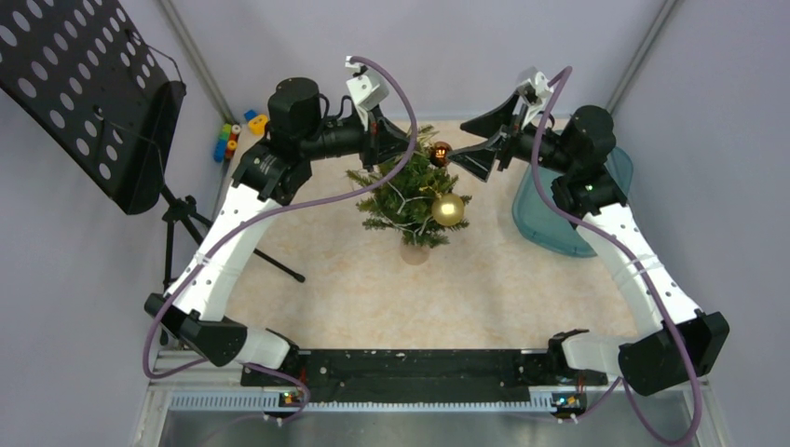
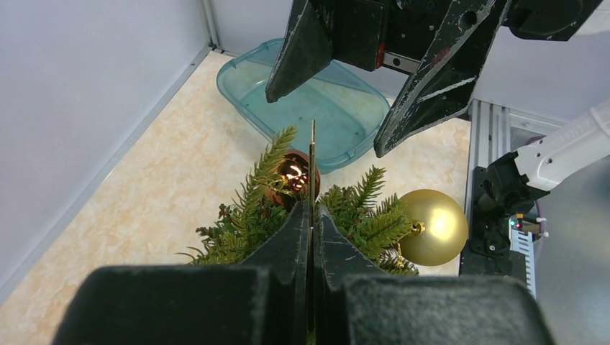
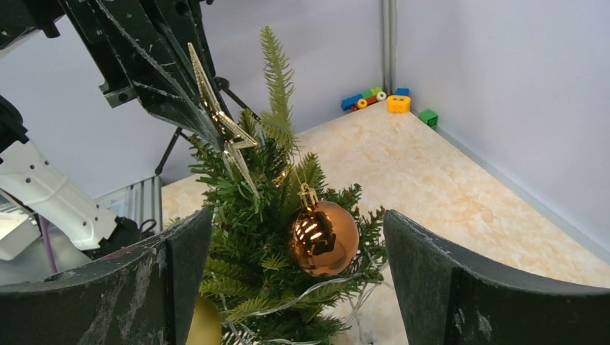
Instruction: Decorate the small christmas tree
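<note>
The left gripper (image 2: 311,213) is clamping a gold star (image 3: 229,135) by the tip of the small christmas tree (image 1: 405,200); the right gripper (image 1: 462,142) is gaping, empty; topping is in hand; next likely calls for seating the star.

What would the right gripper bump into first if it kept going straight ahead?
The right gripper points at the tree. It would probably hit the copper ball first, though depth is hard to judge here.

White arms (image 1: 224,240), purple cables (image 1: 279,210), scuffed black right pincer (image 1: 456,142).
</note>
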You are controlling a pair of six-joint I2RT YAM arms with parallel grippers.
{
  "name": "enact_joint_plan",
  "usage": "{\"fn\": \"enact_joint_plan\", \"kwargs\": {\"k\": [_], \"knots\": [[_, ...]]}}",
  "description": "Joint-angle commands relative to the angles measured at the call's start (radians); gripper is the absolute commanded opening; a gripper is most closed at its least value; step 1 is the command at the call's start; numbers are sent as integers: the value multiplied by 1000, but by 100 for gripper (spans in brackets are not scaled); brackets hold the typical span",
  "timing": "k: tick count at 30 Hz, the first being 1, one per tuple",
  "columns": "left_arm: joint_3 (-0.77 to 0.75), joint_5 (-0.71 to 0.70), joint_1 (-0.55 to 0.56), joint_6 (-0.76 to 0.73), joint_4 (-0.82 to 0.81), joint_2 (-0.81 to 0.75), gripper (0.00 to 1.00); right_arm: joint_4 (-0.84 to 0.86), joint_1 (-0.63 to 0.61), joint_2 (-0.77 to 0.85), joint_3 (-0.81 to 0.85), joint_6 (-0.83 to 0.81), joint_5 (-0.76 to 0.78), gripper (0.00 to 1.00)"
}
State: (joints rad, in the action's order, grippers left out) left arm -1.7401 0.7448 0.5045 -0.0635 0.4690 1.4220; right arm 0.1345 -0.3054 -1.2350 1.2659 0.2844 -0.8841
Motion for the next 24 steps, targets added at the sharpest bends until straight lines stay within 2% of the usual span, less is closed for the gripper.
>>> {"fn": "enact_joint_plan", "kwargs": {"k": [1, 10, 16, 24], "knots": [[22, 26, -17, 23, 7, -19, 0, 41, -7, 1, 54, 2, -8, 87], [15, 50, -38, 60, -11, -15, 2, 42, -6, 2, 57, 2, -9, 87], [-36, 50, -38, 86, -17, -2, 40, 42, -7, 2, 57, 2, -5, 87], [-86, 75, -38, 101, -10, 3, 66, 40, -7, 3, 59, 1, -3, 87]]}}
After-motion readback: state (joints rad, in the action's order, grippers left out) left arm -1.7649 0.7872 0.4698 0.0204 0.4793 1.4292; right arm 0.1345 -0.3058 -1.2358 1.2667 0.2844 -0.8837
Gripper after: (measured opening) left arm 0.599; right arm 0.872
